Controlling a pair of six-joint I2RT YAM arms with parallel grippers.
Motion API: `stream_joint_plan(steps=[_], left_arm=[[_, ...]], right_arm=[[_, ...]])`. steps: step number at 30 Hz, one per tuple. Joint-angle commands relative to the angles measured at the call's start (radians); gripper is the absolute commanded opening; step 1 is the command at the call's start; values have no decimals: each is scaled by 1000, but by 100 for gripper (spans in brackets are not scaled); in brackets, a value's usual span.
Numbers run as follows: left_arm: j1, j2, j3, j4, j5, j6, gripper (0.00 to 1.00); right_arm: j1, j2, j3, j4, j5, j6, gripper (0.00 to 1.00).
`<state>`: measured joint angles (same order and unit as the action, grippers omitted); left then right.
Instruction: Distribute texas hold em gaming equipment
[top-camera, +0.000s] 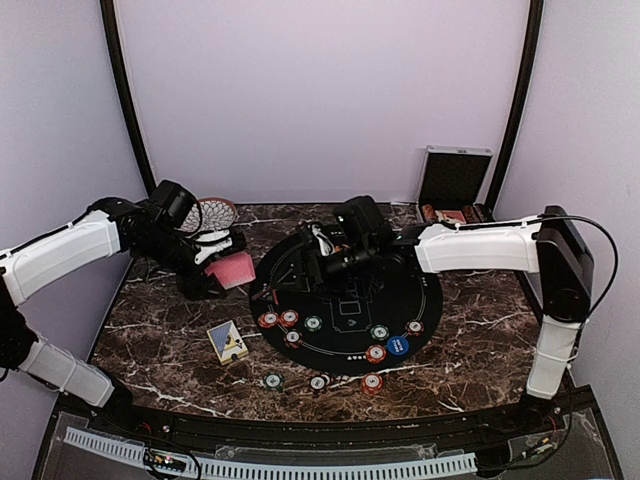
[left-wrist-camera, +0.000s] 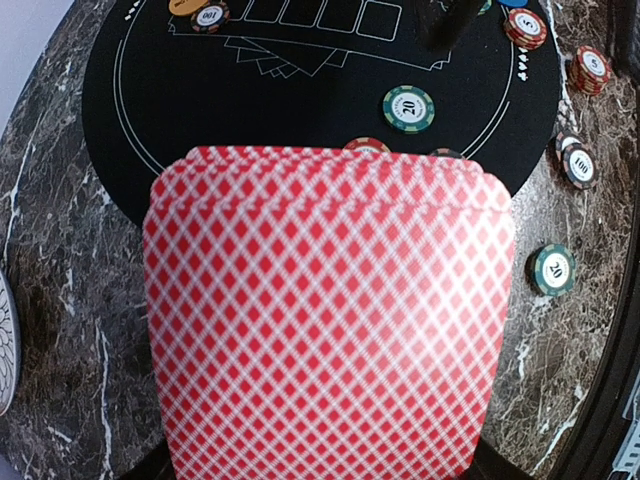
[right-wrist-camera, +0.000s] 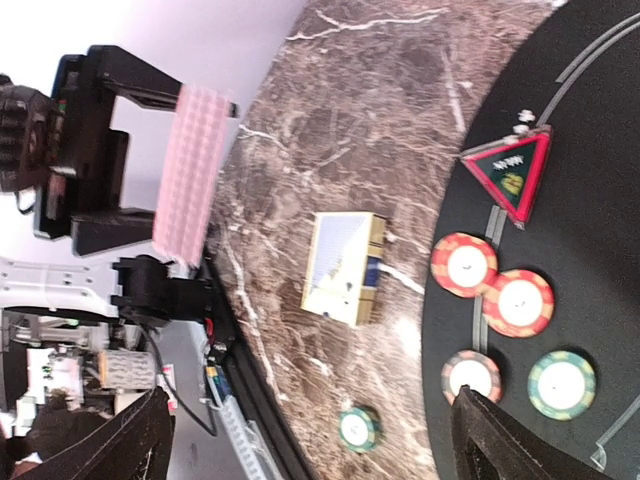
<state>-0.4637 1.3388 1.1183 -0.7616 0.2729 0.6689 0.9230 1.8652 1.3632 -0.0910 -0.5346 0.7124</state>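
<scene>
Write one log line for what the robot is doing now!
left gripper: shut on red-backed cards | right gripper: open over black mat | chips: on mat and table

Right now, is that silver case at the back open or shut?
Open. The case has its lid standing upright, with the inside exposed below.

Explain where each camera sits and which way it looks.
Top external: above and behind the bases, looking down on the table and black mat; left arm and right arm both show.
Left wrist: on the left arm, looking over its held red-backed cards toward the mat; the left gripper is nearly hidden beneath.
Right wrist: on the right arm, looking leftward at the card box and that gripper; the open right gripper frames the bottom.
Shared: cards in all three; card box in top and right wrist.
</scene>
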Motion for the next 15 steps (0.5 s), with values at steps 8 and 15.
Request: stream_joint_plan(steps=[8,15], left_arm=[[-58,33,62,10,25,-18,0],[-81,51,72,14,28,-17,0]], right_arm=[[8,74,68,220,-143,122,97],[7,134,114,256,-180,153,95]])
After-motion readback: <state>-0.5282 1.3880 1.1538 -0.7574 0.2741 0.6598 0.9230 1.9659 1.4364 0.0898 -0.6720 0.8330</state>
